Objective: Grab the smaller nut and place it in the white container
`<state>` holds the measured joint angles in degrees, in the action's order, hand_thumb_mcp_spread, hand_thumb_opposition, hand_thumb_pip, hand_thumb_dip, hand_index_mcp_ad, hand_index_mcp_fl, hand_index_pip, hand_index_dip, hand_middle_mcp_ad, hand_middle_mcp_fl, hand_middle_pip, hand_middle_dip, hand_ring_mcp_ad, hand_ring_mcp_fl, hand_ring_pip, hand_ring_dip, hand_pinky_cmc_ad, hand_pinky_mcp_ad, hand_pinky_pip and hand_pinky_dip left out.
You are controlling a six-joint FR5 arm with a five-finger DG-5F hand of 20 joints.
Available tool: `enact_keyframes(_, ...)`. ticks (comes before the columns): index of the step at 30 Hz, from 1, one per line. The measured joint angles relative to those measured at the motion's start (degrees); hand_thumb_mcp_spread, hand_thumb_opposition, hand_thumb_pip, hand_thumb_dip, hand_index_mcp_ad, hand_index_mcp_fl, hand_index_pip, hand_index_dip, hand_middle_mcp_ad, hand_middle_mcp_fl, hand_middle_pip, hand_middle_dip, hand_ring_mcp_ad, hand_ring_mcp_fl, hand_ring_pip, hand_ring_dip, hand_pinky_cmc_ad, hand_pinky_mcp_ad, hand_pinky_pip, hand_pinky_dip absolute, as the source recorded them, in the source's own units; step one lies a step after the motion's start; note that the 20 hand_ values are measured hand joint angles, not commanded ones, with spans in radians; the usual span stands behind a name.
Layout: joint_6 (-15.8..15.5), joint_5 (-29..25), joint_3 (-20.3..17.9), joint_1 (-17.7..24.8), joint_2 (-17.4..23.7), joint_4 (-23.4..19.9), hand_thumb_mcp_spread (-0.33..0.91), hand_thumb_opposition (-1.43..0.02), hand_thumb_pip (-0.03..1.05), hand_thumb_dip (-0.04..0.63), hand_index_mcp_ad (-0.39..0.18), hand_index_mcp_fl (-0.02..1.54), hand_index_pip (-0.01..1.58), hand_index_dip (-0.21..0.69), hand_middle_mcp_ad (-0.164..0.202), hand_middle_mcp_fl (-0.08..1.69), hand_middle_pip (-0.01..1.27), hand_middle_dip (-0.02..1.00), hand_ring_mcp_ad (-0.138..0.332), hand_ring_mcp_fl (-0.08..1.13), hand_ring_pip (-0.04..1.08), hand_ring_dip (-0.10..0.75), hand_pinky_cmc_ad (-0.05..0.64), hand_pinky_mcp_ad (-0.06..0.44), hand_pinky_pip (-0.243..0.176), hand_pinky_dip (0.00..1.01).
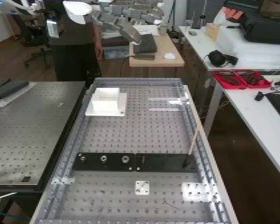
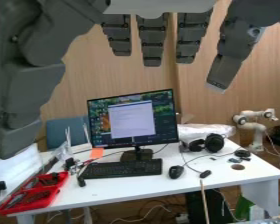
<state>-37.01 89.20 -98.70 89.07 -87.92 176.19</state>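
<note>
The smaller nut [image 1: 82, 158] is on the black bar [image 1: 115, 165], down at the near end of the bench [image 1: 111, 187]. It is the one I want. It is tiny and looks round from up here, so I see no long way to it. The larger nut [image 1: 104, 158] is just beside it, and next along is the bearing [image 1: 125, 159]. The three make a row along the bar, and my nut is at the row's left end in the high view. I think I must take care not to bump the larger nut. I see no words on the nut that I can read.

The white container [image 1: 105, 105] is farther up the bench, on a flat white plate [image 1: 94, 112]. It lies between the nut and the far end.

My hand [image 1: 129, 32] is high up, out past that far end. So the nut is down and back toward the near end from me. I am the only arm at this bench, so the job is mine. My fingers [image 2: 152, 40] are wide and straight, and I hold nothing. They point at the room, with a desk [image 2: 117, 187] and a screen [image 2: 133, 120]. I judge I must come over the bar and turn down first.
</note>
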Motion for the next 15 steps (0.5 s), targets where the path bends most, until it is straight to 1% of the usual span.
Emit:
enact_keyframes(3, 0.1, -0.9, -0.8, 0.5, 0.4, 0.0, 0.27, -0.73, 0.4, 0.072, -0.035, 0.02, 0.09, -0.01, 0.089, 0.01, 0.14, 0.21, 0.162, 0.0, 0.13, 0.059, 0.431, 0.347, -0.106, 0.65)
enact_keyframes(8, 0.1, -1.8, -3.1, 0.7, 1.8, -1.1, 0.27, -0.73, 0.4, 0.072, -0.035, 0.02, 0.09, -0.021, 0.087, 0.01, 0.14, 0.21, 0.168, 0.0, 0.13, 0.059, 0.431, 0.344, -0.106, 0.65)
enact_keyframes(10, 0.0, -1.8, -4.7, 0.4, 2.6, -1.7, 0.27, -0.73, 0.4, 0.072, -0.035, 0.02, 0.09, -0.021, 0.091, 0.01, 0.14, 0.21, 0.168, 0.0, 0.12, 0.059, 0.431, 0.344, -0.106, 0.65)
enact_keyframes(13, -0.3, -1.8, -7.1, -0.2, 3.9, -2.4, 0.27, -0.73, 0.46, 0.07, -0.035, 0.02, 0.09, -0.023, 0.091, 0.01, 0.14, 0.21, 0.168, 0.0, 0.12, 0.059, 0.429, 0.347, -0.106, 0.65)
enact_keyframes(15, -0.5, -1.5, -8.5, -0.8, 4.7, -2.8, 0.27, -0.73, 0.46, 0.068, -0.035, 0.02, 0.09, -0.03, 0.091, 0.02, 0.14, 0.21, 0.169, 0.0, 0.12, 0.059, 0.431, 0.347, -0.106, 0.65)
